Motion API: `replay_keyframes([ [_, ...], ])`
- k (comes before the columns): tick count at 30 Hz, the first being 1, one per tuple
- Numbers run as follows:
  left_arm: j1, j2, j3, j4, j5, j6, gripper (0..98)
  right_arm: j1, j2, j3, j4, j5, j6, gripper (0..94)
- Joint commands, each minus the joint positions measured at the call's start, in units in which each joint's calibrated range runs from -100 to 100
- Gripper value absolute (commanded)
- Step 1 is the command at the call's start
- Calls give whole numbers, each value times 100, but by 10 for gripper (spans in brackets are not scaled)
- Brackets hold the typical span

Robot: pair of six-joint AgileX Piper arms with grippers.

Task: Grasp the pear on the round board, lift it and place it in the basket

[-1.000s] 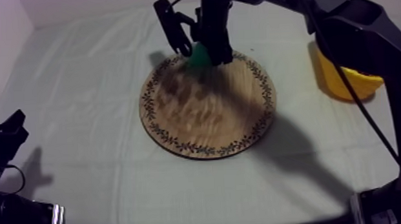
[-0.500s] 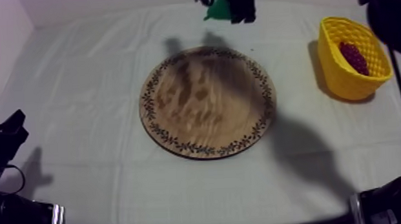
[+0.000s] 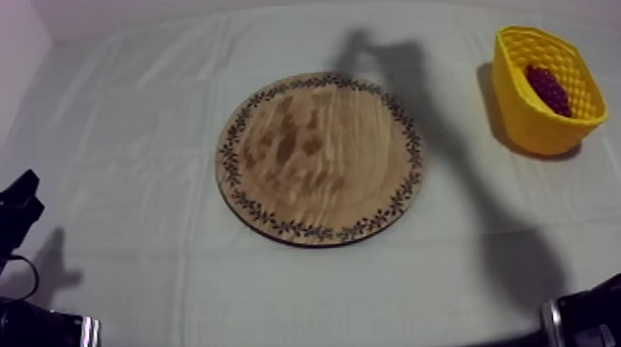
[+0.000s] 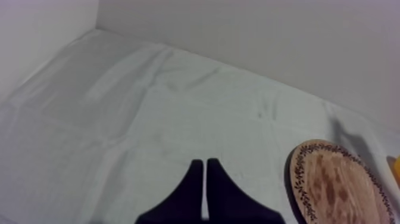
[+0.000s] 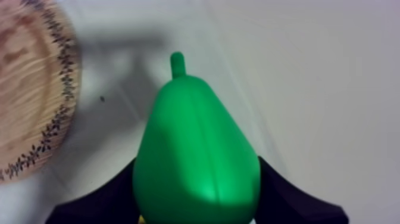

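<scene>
The table [image 3: 122, 114] is the biggest thing, and a grey-white cloth [image 3: 179, 281] covers all of it. A long dark shadow [image 3: 443, 130] falls on the cloth between the board and the basket.

The round wooden board [image 3: 319, 155] lies flat in the middle of the table. It is brown, with a ring of small dark leaves round its rim.

The yellow basket [image 3: 533, 126] stands at the far right of the table, well apart from the board. Its walls are full of little holes. Inside it lies a bunch of grapes [image 3: 544, 87]. They are dark red.

The left gripper [image 4: 205, 170] sits low over the cloth at the left side of the table, with the board off to one side. Its jaws lie together in a thin wedge, and nothing is between them.

The pear [image 5: 196, 149] is in the robot's right gripper [image 5: 199, 202]. The two black fingers [image 5: 297, 205] press on its fat end, one from each side, so the jaws are closed round the pear. The pear is bright green, smooth and a bit shiny. It is wide at the held end and thin at the other end. The cloth is under it, and it is just beside the board's rim, not over the board and not in the basket.

A short green stalk [image 5: 177, 62] sticks out of the pear's thin end and points away from the gripper.

A tiny dark speck [image 5: 102, 99] lies on the cloth near the board's rim.
</scene>
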Motion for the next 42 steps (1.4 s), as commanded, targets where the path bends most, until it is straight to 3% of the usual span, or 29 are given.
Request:
replay_keyframes([
  [1,0,0,0,-2,-1,1,1,220,-231,320,33,-86,-567,391],
  [17,0,0,0,-2,-1,1,1,1539,-1184,2638,45,-748,-1665,398],
  [22,0,0,0,-2,-1,1,1,1697,-1252,3390,172,-1097,-2023,401],
  [29,0,0,0,-2,-1,1,1,1599,-1289,4359,237,-1338,-2229,408],
  [33,0,0,0,-2,-1,1,1,1541,-1292,4730,225,-1353,-2358,464],
  [38,0,0,0,-2,-1,1,1,1558,-1221,4914,105,-1495,-2238,616],
  [42,0,0,0,-2,-1,1,1,1582,-1163,4877,53,-1705,-2207,677],
])
